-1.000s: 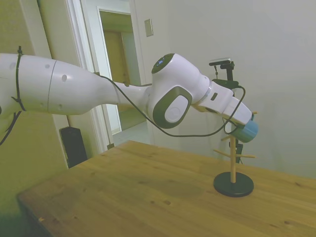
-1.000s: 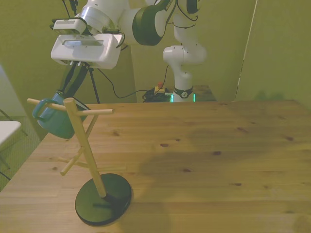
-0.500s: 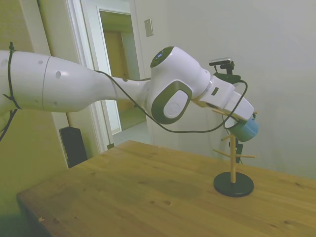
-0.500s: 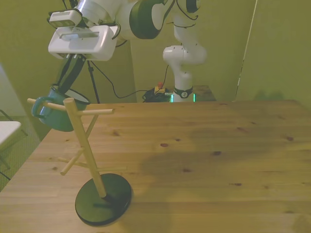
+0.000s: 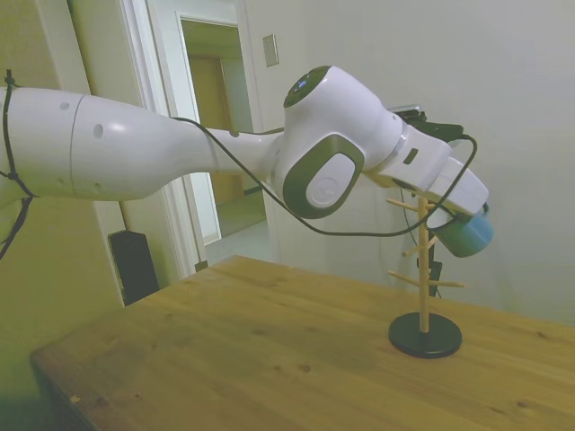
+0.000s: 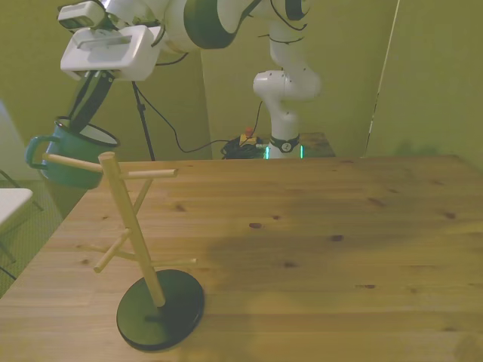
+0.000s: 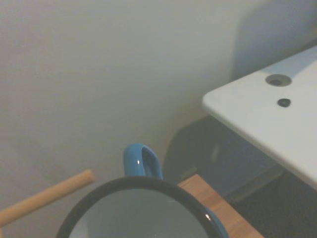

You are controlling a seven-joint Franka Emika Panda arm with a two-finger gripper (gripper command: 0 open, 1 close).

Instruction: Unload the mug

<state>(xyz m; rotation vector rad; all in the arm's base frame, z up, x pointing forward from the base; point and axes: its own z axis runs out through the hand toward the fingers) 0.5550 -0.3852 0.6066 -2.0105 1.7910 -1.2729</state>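
The mug (image 6: 73, 157) is a small teal enamel cup with a dark rim, and it hangs tilted in the air. My gripper (image 6: 78, 123) is shut on its rim from above. Its handle (image 6: 33, 151) sits just past the tip of the top peg (image 6: 72, 162) of the wooden rack (image 6: 130, 226), beyond the table's edge at the front view's left. In the side view the mug (image 5: 468, 236) is level with the rack's top (image 5: 422, 215), just off its far side, under my gripper (image 5: 453, 224). The wrist view shows the handle (image 7: 143, 160) apart from the peg's end (image 7: 47, 195).
The rack stands on a round black base (image 6: 161, 309) near the table's (image 6: 317, 226) front corner at the front view's left. A white surface (image 6: 10, 202) lies beside the table there, below the mug. A wall is close behind the mug in the side view.
The gripper has lifted the mug and drawn it outward along the top peg, toward the front view's left. The handle has come off the peg's tip.
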